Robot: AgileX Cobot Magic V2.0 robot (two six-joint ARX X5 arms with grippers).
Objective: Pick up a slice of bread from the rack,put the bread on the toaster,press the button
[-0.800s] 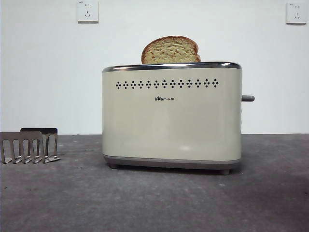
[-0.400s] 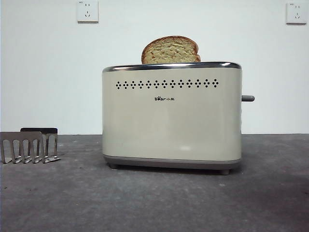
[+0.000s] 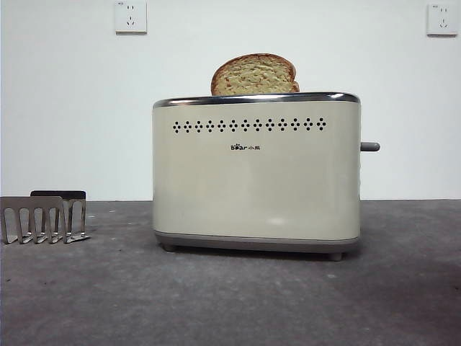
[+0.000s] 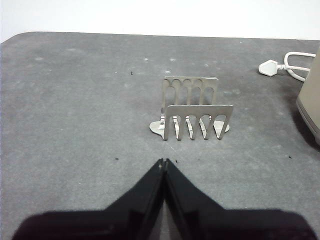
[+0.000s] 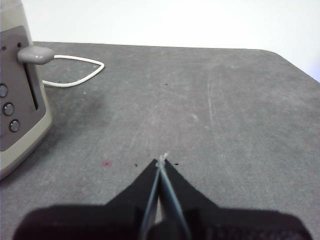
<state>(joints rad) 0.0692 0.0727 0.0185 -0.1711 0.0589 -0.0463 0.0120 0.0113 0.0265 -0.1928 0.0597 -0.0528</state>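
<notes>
From the front, the toaster [image 3: 256, 173] stands in the middle of the grey table [image 3: 230, 303], cream side toward the camera; the slice of bread [image 3: 254, 75] rises upright out of its chrome top, rounded crust uppermost, its lower part hidden inside; the button [image 3: 369, 146] sticks out sideways from the narrow end on the right, high up the wall; the rack [image 3: 42, 216] sits low at the left edge, well apart from the toaster, with no bread in its prongs; neither of my arms shows here

Through my left wrist camera, my left gripper [image 4: 164, 162] hangs over bare table with its jaws pressed together at the tips and nothing between them; the rack [image 4: 195, 109] stands just beyond those tips, upright, its slots vacant; a corner of the toaster [image 4: 311, 95] shows at the frame's edge, with a white plug [image 4: 270, 67] and cable behind it

Through my right wrist camera, my right gripper [image 5: 161, 162] is likewise closed tip to tip and holds nothing; the toaster's narrow end [image 5: 17, 95] is off to one side, the button [image 5: 35, 54] at the top of its slot, round knobs [image 5: 8, 108] below it; a white cable [image 5: 75, 72] loops on the table behind
</notes>
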